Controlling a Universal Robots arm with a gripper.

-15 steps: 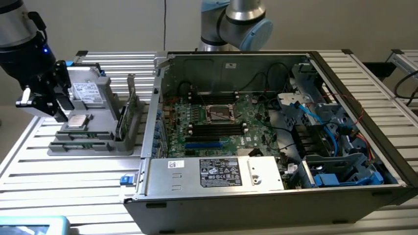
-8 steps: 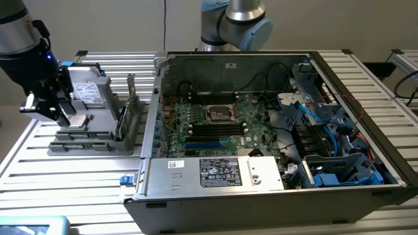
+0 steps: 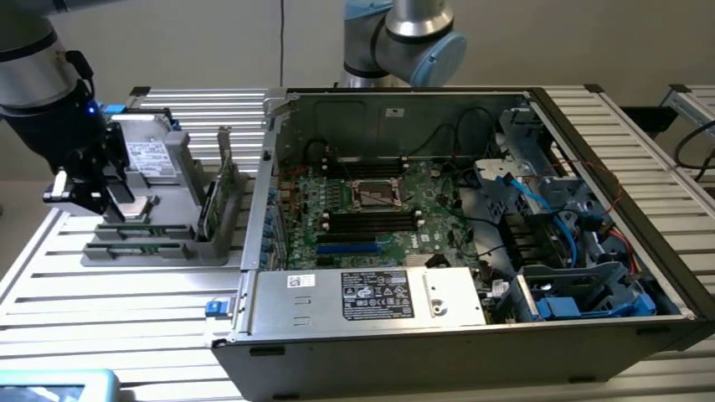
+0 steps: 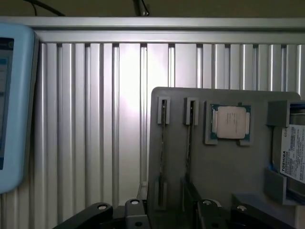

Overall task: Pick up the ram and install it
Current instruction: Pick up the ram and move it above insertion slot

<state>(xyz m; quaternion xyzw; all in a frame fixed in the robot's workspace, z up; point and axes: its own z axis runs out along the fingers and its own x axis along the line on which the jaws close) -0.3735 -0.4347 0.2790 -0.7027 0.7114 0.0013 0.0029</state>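
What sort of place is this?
Likely a robotics lab or computer-assembly test bench: a robot arm over a grey parts holder, beside an open computer case, on a slatted aluminium table.

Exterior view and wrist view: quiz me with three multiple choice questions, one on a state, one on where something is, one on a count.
1. The computer case is: A shut; B open, motherboard showing; C upside down.
2. The hand hangs over: A the grey tray; B the computer case; C the floor.
3. Ram sticks standing in the tray: A five; B one; C two.

B: the boards inside lie exposed.
A: it hangs above the tray at the exterior view's left.
C: the wrist view shows two sticks edge-on in slots.
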